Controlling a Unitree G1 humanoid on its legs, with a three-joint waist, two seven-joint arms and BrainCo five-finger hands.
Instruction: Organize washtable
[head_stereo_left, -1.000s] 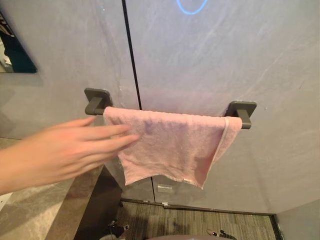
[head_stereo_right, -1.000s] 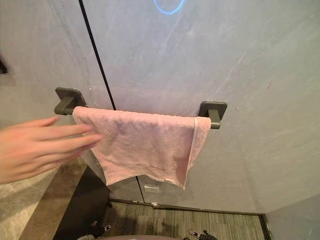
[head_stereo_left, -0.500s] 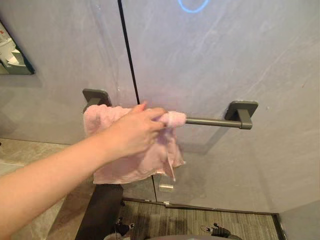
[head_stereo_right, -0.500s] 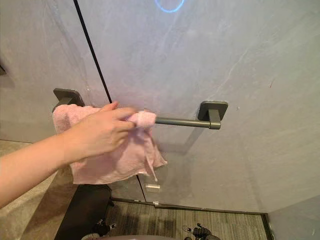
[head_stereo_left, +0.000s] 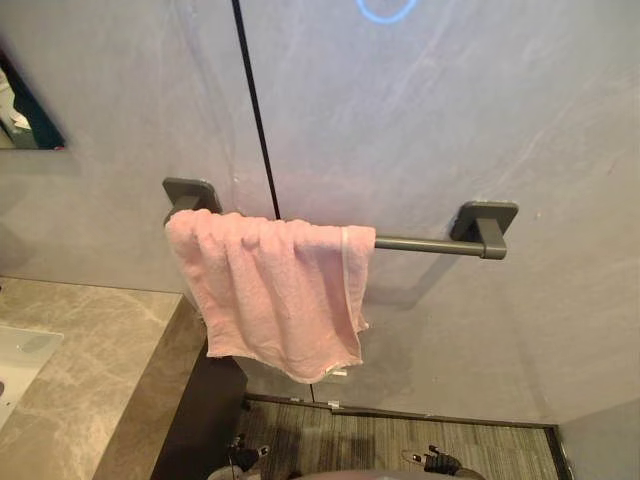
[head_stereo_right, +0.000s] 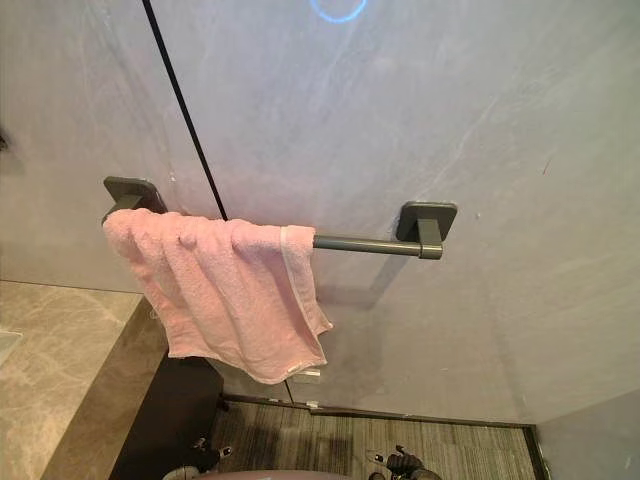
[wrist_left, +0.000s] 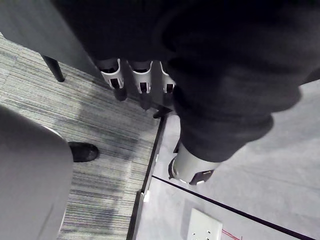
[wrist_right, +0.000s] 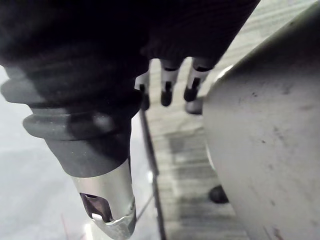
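- Left wrist view: left hand (wrist_left: 141, 75) hangs floorward, fingers straight, empty; right hand (wrist_right: 168, 75) likewise
- Pink terry towel (head_stereo_left: 275, 290) hangs bunched on the left end of the dark grey wall rail (head_stereo_left: 430, 243), which runs crosswise; left hand probably nearer

The pink terry towel (head_stereo_left: 275, 290) hangs bunched over the left half of the dark grey metal wall rail (head_stereo_left: 420, 243); the rail's right half is bare. The beige marble counter (head_stereo_left: 90, 370) crowds the towel's lower left. Rightward, open air reaches the striped carpet floor (head_stereo_left: 400, 440).
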